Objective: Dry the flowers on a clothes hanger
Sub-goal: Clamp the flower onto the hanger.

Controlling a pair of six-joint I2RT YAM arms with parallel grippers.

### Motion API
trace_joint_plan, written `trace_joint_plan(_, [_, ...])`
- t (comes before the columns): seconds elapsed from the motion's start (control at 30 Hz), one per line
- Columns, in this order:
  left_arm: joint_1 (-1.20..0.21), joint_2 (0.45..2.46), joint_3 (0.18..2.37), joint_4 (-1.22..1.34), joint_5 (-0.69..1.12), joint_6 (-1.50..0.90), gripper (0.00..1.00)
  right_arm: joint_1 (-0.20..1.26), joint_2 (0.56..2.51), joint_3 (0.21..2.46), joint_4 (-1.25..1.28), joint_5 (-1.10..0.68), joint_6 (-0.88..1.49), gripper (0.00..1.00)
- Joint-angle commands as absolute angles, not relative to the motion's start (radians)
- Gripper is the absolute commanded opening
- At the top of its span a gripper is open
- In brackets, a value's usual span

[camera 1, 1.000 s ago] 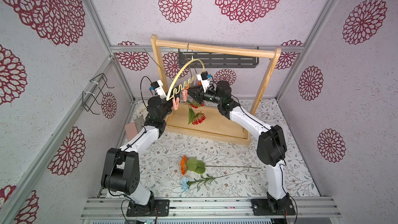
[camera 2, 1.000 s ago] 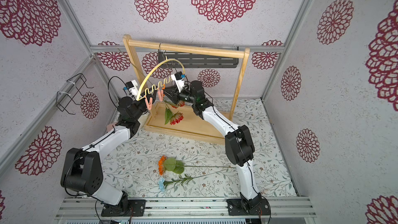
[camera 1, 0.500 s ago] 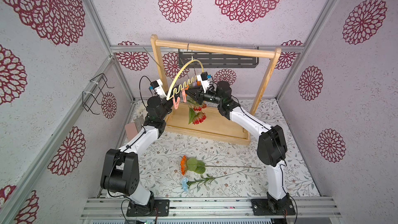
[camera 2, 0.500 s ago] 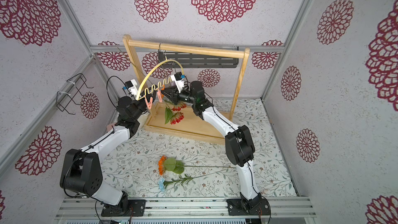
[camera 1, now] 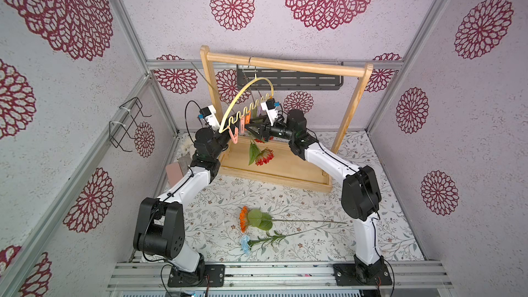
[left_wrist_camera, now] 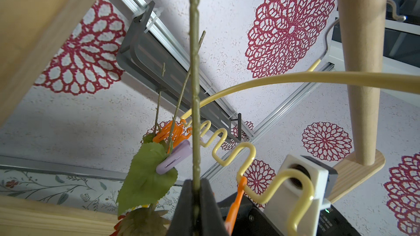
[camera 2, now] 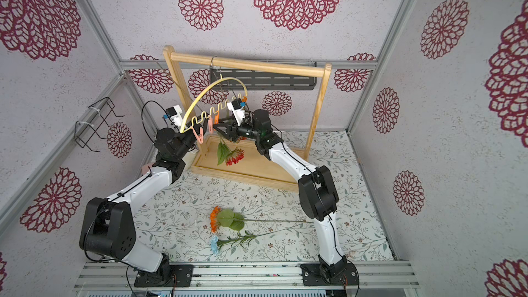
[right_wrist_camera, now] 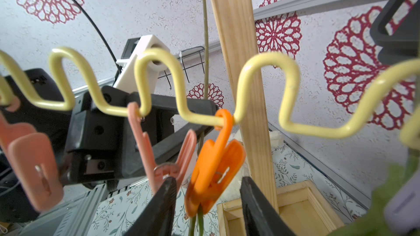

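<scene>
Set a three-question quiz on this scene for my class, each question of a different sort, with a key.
1. True or false: the left gripper is shut on a flower stem.
2. How many flowers lie on the table? A one, B two, C four.
3. What colour is the clothespin between the jaws of the right gripper?
Key: 1 true; 2 B; 3 orange.

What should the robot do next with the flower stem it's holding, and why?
Probably open the left gripper and let go of the stem. The orange clothespin looks closed on it, and the right gripper has its jaws apart either side of the pin, not squeezing it.
</scene>
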State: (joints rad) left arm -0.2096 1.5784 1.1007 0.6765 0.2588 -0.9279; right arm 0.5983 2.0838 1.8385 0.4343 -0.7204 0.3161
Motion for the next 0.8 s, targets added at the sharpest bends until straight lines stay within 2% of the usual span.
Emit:
trace_joint_plan(0.0, [-0.222, 1.55, 1.125, 0.705, 0.282, -0.927, 0.12, 0.592, 1.98, 1.822, 0.488, -0.737, 0.325, 0.52])
trace_joint_plan(0.1, [-0.221, 1.545, 1.12, 0.709, 0.282, -0.927, 0.12, 0.586, 1.963, 1.793, 0.503, -0.734, 0.332, 0.53])
trace_joint_plan(0.27, [-0.22, 1.538, 1.111, 0.706, 0.276, -0.923, 0.27, 0.58, 1.931, 1.754, 0.522, -0.733, 0.334, 0.56])
trace_joint_plan(0.43, [-0.212, 1.526, 1.099, 0.698, 0.271, -0.919, 0.3, 0.567, 1.895, 1.704, 0.529, -0.701, 0.331, 0.59])
trace_joint_plan(0.53, [-0.206, 1.517, 1.088, 0.691, 0.267, -0.91, 0.38, 0.553, 1.868, 1.667, 0.544, -0.684, 0.33, 0.59])
trace_joint_plan(0.77, [-0.19, 1.488, 1.062, 0.673, 0.268, -0.894, 0.46, 0.531, 1.802, 1.591, 0.536, -0.681, 0.29, 0.59])
